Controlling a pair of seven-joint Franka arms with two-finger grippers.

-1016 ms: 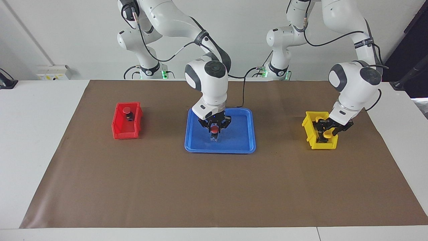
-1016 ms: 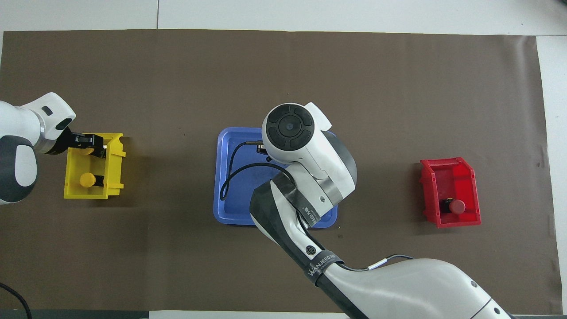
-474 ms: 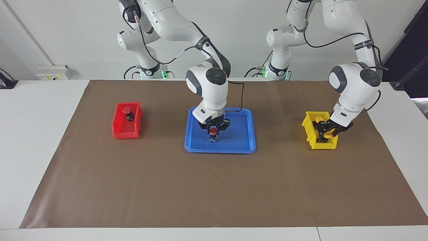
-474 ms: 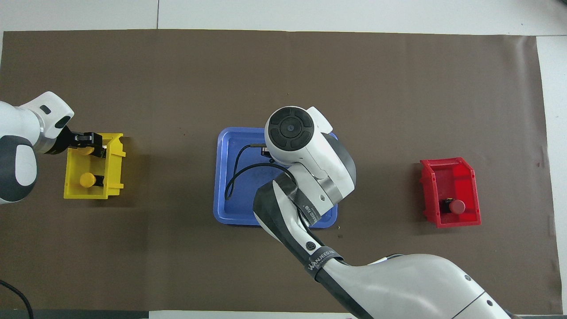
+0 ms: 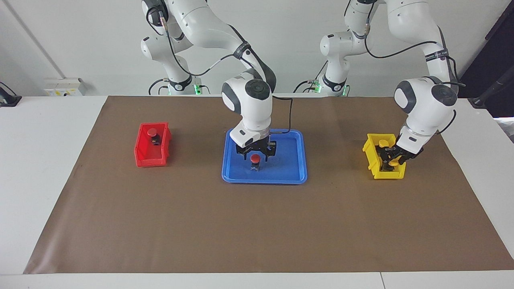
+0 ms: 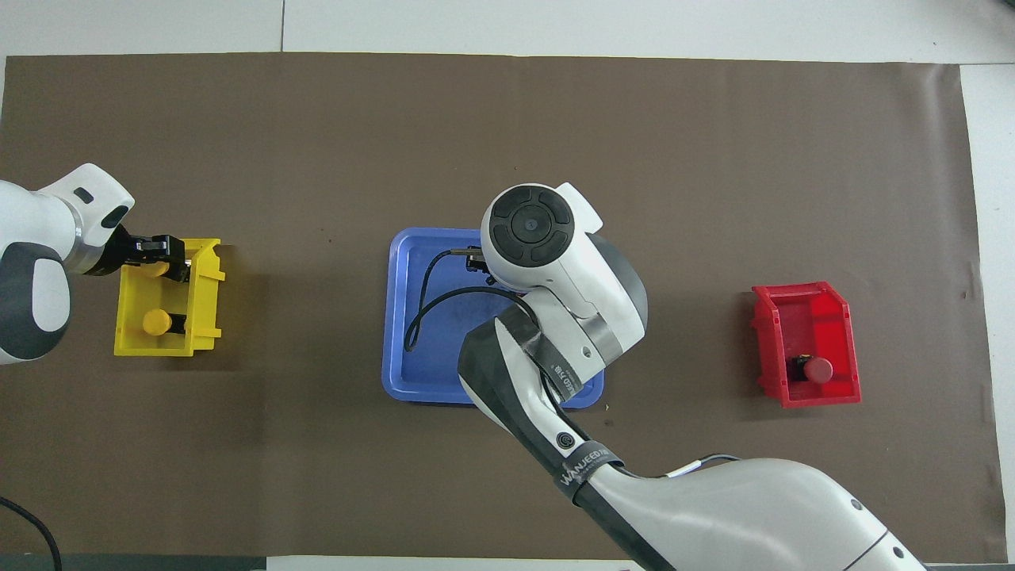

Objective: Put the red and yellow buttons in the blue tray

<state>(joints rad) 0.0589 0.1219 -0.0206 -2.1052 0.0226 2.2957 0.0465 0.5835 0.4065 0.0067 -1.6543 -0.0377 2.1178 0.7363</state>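
The blue tray (image 5: 265, 180) lies mid-table; it also shows in the overhead view (image 6: 396, 317). One red button (image 5: 254, 159) stands upright in it. My right gripper (image 5: 255, 152) hangs open just above that button, which my right arm hides from overhead. A second red button (image 5: 151, 132) sits in the red bin (image 5: 141, 154). My left gripper (image 5: 391, 157) is down inside the yellow bin (image 5: 371, 154), around a yellow button (image 5: 394, 161). A second yellow button (image 6: 156, 321) lies in the bin's part nearer to the robots.
Brown paper (image 5: 257, 224) covers the table. The red bin (image 6: 842, 317) stands toward the right arm's end and the yellow bin (image 6: 208, 293) toward the left arm's end. A black cable (image 6: 420, 305) from my right wrist loops over the tray.
My right gripper lowered the red button onto the tray floor and opened. My left gripper sank a little deeper into the yellow bin.
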